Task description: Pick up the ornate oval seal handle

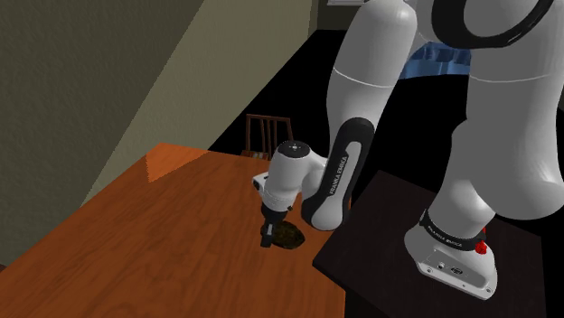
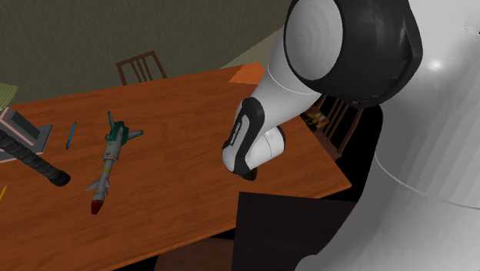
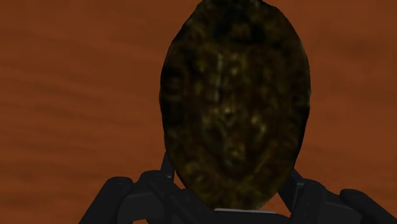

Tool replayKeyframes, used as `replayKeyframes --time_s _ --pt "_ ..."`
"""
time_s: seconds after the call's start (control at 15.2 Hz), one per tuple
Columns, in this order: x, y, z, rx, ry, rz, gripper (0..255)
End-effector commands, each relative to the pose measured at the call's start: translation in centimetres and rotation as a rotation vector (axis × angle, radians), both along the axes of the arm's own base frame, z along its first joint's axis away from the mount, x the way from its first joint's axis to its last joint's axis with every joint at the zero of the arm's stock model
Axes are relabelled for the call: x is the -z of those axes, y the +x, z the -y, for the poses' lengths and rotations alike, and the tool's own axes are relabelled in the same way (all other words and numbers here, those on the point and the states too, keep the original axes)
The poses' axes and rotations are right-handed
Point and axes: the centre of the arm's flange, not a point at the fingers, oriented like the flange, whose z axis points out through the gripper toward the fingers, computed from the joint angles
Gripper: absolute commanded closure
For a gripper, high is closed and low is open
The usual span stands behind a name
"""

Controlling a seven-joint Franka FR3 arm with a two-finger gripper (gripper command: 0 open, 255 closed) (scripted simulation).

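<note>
Seal [image 3: 235, 105] lies flat on the wooden table [image 1: 136, 235], near the stand [image 1: 389, 244], close to the table edge on the stand's side. My claw [image 1: 268, 237] is down at the tabletop right at it, on the side away from the stand.

Axis: in the wrist view the oval's long axis runs straight out from my claw, near end right at it, far end pointing away. Both ends look equally rounded, so I can't call a front or back.

Claw state: can't tell whether I'm clamped on it or loose.

View differences:
- The wrist view gives the seal's face: dark brown, mottled with dull yellow relief.
- The shoulder view gives its place by the stand, but there it's just a dark low patch [image 1: 291, 238], partly behind my claw, so I can't read its axis. A chair [image 1: 265, 135] stands past the table, well apart from the stand.
- In the second exterior view my forearm [image 2: 254, 138] stands in front of that spot. That view adds a toy rocket [image 2: 108, 158] and a blue pen [image 2: 71, 135], both well apart from the stand.
</note>
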Motion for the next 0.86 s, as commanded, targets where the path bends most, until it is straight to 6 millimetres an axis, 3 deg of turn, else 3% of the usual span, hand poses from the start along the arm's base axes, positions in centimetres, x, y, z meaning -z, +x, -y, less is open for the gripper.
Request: replayKeyframes --time_s 0.0,0.66,0.79 --pt "-1.0 0.0 0.0 0.0 -0.001 0.0 255" --pt "-6.3 0.0 0.0 0.0 -0.001 0.0 255" --pt "-6.4 0.0 0.0 0.0 -0.001 0.0 255"
